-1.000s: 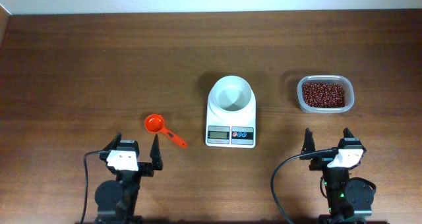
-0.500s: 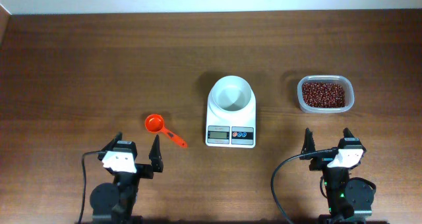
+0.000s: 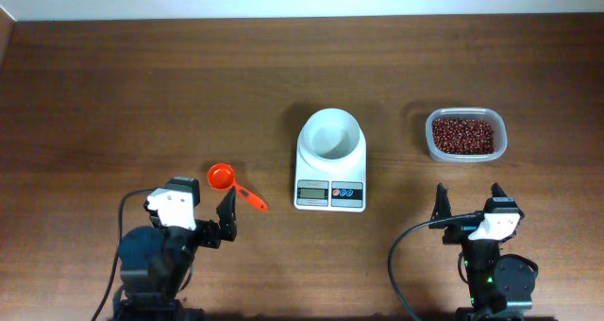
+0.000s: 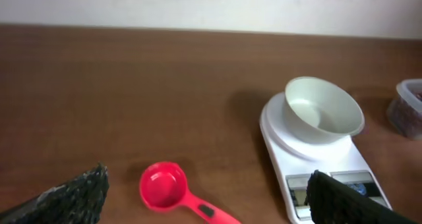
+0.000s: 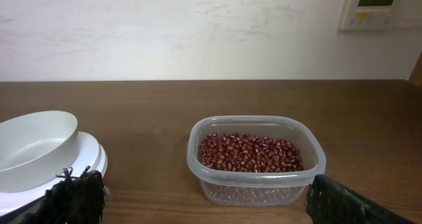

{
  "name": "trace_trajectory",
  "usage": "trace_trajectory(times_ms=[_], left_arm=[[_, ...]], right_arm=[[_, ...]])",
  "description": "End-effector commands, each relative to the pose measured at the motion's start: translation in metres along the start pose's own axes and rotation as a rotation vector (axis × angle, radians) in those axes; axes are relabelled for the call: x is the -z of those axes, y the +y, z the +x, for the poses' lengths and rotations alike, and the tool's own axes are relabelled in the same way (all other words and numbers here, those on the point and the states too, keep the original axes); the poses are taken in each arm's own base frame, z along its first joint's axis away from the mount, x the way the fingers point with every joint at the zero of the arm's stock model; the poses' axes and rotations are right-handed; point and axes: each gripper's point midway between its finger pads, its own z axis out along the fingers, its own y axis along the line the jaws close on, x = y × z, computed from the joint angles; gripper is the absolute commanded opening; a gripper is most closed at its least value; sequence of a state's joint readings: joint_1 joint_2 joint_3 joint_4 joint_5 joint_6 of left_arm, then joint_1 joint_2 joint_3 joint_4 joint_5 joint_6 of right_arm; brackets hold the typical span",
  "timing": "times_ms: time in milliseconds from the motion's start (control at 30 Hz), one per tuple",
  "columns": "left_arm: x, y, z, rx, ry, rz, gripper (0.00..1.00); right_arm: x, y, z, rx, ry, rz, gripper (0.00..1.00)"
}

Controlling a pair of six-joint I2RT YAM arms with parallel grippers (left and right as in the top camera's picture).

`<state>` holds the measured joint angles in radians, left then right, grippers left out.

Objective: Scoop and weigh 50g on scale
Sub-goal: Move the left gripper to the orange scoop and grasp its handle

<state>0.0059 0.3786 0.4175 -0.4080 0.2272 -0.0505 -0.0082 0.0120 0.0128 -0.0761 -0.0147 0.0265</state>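
Item under inspection: the white digital kitchen scale [image 3: 330, 170] stands near the centre of the wooden worktop [image 3: 142, 94], upright and level. A round white bowl [image 3: 330, 135] sits on its platform and appears empty in both the overhead and left wrist views. The grey display [image 3: 312, 194] lies along the scale's 6 o'clock edge, with the blue and red buttons [image 3: 347, 194] just beside it toward 3 o'clock; the reading is too small to make out. At about 8 o'clock from the scale, near it but not touching, an orange-red measuring scoop [image 3: 226, 181] lies on the worktop, cup empty and handle pointing toward 4 o'clock. At about 2 o'clock from the scale, clear of it, stands a lidless clear plastic tub [image 3: 464, 135] filled with red beans. The left claw [image 3: 200, 206] is at roughly 7 o'clock from the scale, fingers spread fully wide, nothing between them, one fingertip just below the scoop's cup in the overhead view. The right claw [image 3: 469, 200] is at about 4 o'clock from the scale, likewise spread wide and holding nothing, facing the tub.
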Motion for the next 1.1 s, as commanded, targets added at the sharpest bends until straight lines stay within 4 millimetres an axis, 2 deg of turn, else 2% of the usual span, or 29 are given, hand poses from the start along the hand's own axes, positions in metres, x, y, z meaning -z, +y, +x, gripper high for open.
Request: trace_trajectory(times_ms=[0,333,400,500,600,667,733,833,967,1067], left_arm=[[0.003,-0.011,-0.013,0.018,0.029,0.05,0.99],[0.003,-0.013,0.002,0.046,0.136,0.063,0.99],[0.005,-0.021,-0.003,0.048,0.134,0.106,0.99],[0.003,-0.022,-0.007,0.065,0.189,0.111,0.99],[-0.004,-0.033,-0.03,0.093,0.262,0.172,0.99],[-0.01,-0.05,-0.041,0.118,0.291,0.284,0.99],[-0.017,-0.053,-0.03,0.147,0.349,0.312,0.99],[-0.02,-0.064,-0.002,0.232,0.498,0.391,0.99],[-0.039,-0.04,0.021,0.235,0.585,0.259,0.99],[-0.048,-0.019,0.035,0.32,0.642,0.111,0.99]], right_arm=[[0.0,0.0,0.003,-0.003,0.004,0.005,0.99],[0.0,0.0,0.003,-0.003,0.004,0.005,0.99],[0.0,0.0,0.003,-0.003,0.004,0.005,0.99],[0.0,0.0,0.003,-0.003,0.004,0.005,0.99],[0.0,0.0,0.003,-0.003,0.004,0.005,0.99],[0.0,0.0,0.003,-0.003,0.004,0.005,0.99],[0.0,0.0,0.003,-0.003,0.004,0.005,0.99],[0.0,0.0,0.003,-0.003,0.004,0.005,0.99],[0.0,0.0,0.003,-0.003,0.004,0.005,0.99],[0.0,0.0,0.003,-0.003,0.004,0.005,0.99]])
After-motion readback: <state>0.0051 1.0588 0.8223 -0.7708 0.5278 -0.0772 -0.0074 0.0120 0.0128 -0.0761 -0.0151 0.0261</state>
